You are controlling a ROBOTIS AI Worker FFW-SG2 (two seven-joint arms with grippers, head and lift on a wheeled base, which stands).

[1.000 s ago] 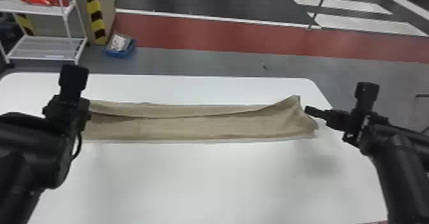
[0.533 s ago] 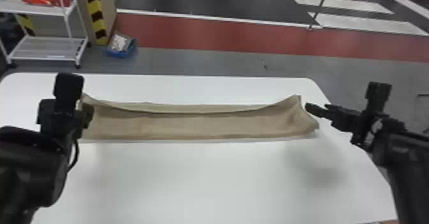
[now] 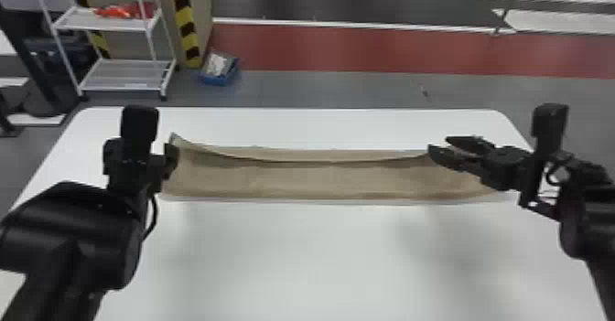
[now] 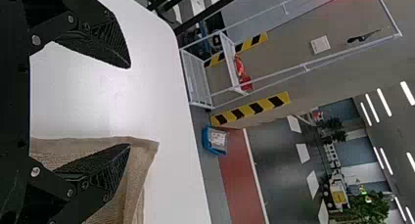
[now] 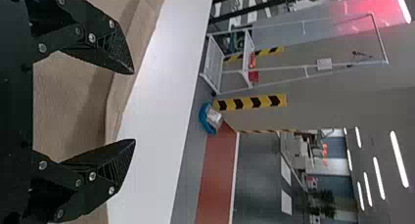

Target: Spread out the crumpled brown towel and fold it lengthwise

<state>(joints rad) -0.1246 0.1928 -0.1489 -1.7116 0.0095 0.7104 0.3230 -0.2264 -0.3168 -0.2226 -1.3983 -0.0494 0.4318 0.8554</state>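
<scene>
One white rack (image 3: pixel 123 75) stands on the gray floor (image 3: pixel 320 89) past the far left side of my white table (image 3: pixel 343 260), with red and orange stuff (image 3: pixel 119 11) on a shelf. Next comes my left gripper (image 3: pixel 142 157), by the left end of the towel. In the left wrist view its two fingers are wide apart and hold nothing. One finger shows in front of the towel's end, and the other shows in front of the white table. A post with yellow and black stripes (image 3: pixel 185 23) stands farther back, and a blue box (image 3: pixel 219 78) sits on the floor beside it. The brown towel (image 3: pixel 320 178) lies in a long, thin strip across the far part of the table, from my left gripper to my right one. Its far edge is turned over along its length, and its far left corner pokes out. A red band (image 3: pixel 366 50) runs over the floor behind. My right gripper (image 3: pixel 439 142) is over the right part of the towel. In the right wrist view its fingers are wide apart too, with nothing held, and I see towel past them. I cannot tell if either gripper touches the cloth.
</scene>
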